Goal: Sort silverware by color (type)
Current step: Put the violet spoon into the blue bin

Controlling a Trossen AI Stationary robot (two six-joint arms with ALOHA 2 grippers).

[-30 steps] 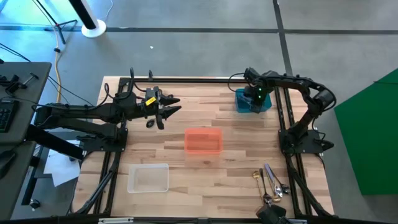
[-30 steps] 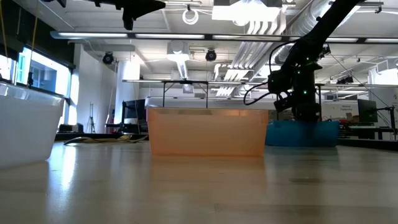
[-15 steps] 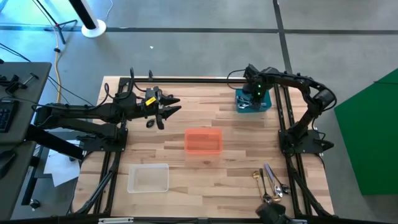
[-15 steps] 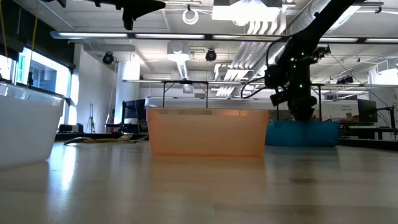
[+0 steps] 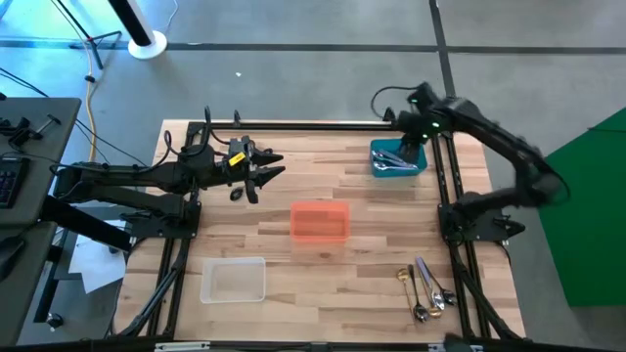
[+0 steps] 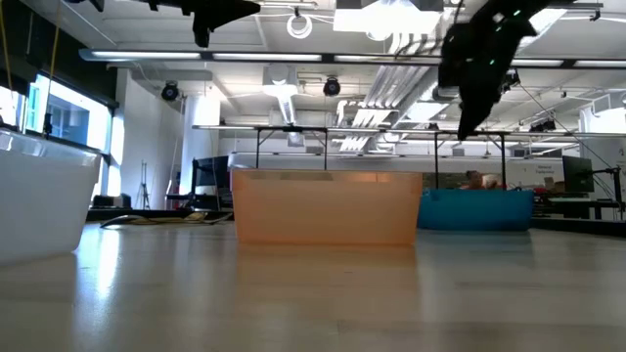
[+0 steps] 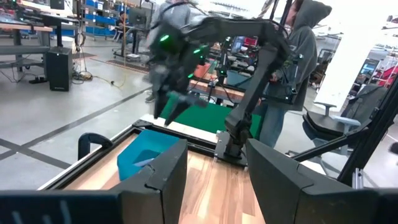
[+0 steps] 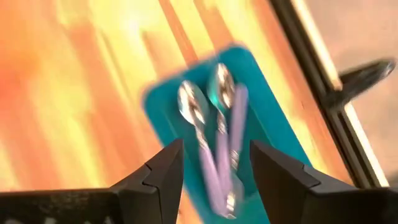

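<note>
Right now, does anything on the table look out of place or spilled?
Nothing stands out. Silver spoons lie inside the blue bin, the right gripper is open above it, and the unsorted silverware sits together near the table's front edge.

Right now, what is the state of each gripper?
Left gripper: open, holding nothing, above the table.
Right gripper: open, holding nothing, above the blue bin.

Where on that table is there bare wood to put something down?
Bare wood lies between the orange bin and the blue bin, and between the clear bin and the loose silverware. It is crowded around the right gripper above the blue bin.
</note>
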